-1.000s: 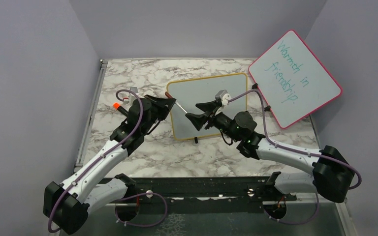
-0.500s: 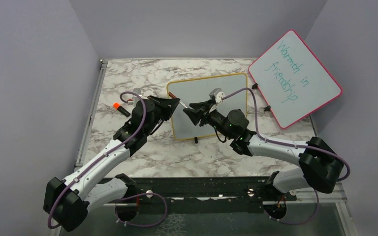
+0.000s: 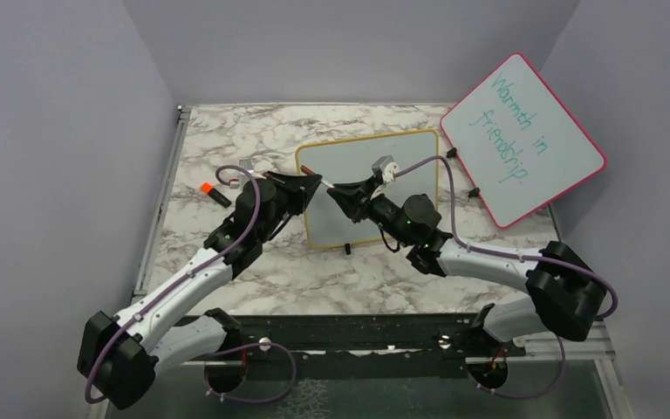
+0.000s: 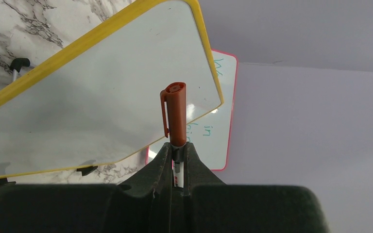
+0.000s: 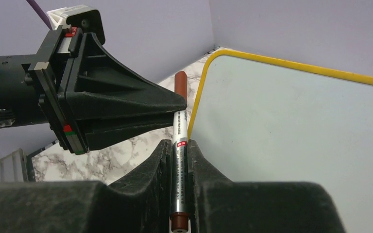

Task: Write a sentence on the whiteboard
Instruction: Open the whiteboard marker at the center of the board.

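Note:
The whiteboard [image 3: 384,153] with its yellow frame stands propped at mid-table, and its face [image 5: 296,131] is blank: the sentence is not in view. A marker [image 3: 319,185] with a brown-red cap [image 4: 175,114] hangs in front of the board's left edge, gripped from both sides. My left gripper [image 3: 308,185] is shut on it just below the cap [image 4: 177,145]. From the right, my right gripper [image 3: 335,189] is shut on the silver barrel [image 5: 179,160], with the barrel's brown rear plug near the camera [image 5: 178,141].
A pink-red-framed board [image 3: 523,140] with teal handwriting leans at the back right. A small black object with an orange tip [image 3: 214,192] lies on the marble table [image 3: 253,131] to the left of my left arm. Purple walls close in both sides.
My right gripper has moved left to the marker held by my left gripper and shut on its barrel. The left gripper edged slightly right, still holding the marker.

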You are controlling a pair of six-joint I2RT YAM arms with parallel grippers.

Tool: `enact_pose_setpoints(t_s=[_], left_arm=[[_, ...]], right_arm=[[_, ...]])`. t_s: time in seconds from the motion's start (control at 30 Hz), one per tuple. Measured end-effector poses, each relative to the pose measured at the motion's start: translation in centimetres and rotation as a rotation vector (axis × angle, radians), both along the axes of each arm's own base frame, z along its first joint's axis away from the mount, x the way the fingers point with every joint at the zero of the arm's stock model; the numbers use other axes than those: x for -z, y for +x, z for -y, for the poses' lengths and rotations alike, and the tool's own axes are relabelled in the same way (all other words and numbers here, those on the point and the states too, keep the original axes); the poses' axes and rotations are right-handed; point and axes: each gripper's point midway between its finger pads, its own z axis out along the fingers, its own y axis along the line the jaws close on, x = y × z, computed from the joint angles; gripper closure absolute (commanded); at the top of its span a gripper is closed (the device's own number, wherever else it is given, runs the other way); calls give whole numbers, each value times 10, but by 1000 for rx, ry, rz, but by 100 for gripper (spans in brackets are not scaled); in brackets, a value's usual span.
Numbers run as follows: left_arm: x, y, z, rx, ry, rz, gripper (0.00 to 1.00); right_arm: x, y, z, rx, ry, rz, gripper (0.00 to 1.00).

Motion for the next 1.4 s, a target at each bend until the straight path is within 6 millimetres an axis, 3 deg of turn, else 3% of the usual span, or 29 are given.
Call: enact_pose_setpoints(t_s=[0.17,0.3,0.4,0.63,0.8,0.93,1.13,1.27,1.4], left_arm=[[5,-1,-1,0,-4,2,86],[11,-6,-4,9,31,15,58],[12,-12,-8,18,94,45,43],[8,-21,-28,36,348,186,25],[-1,-25,-38,92,597,349,19],[-21,-30,-44,160,824,514,18],[-45,-42,-40,317,1080,728,18],[-38,-54,-33,474,1213,851,18],[-17,-69,-20,676,1280,947,19]], right_arm=[[3,0,0,0,-10,-7,99],[7,-4,3,-3,-23,-21,100],[0,-10,6,-16,-27,-21,100],[-10,-27,17,-52,-62,-36,100],[-10,-39,27,-74,-120,-50,100],[-15,-50,38,-102,-166,-29,100],[-17,-60,52,-160,-250,13,99],[-18,-64,57,-196,-302,29,99],[-18,-74,57,-249,-329,44,100]])
